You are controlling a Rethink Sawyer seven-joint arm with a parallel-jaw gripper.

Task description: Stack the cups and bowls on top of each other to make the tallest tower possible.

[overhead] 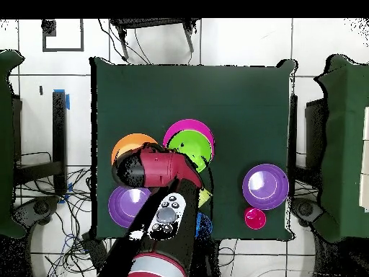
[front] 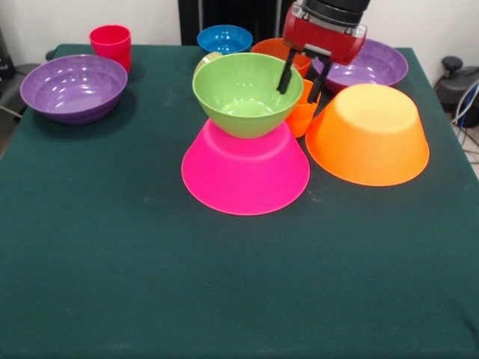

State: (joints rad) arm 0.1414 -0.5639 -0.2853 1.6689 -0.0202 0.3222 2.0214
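The green bowl (front: 248, 93) sits upright on the upturned pink bowl (front: 245, 170) at mid-table, a two-piece tower. The gripper (front: 299, 81) straddles its rim, fingers spread. Remaining bowls and cups lie unstacked.

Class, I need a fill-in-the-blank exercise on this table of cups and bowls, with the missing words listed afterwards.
1. The green bowl sits upright on top of the upside-down ____ bowl.
2. The large orange bowl rests on the green cloth with its opening facing ____.
3. The red cup stands just behind a ____ bowl.
4. The gripper hangs at the green bowl's rim with its fingers ____.

Missing words: pink; down; purple; open
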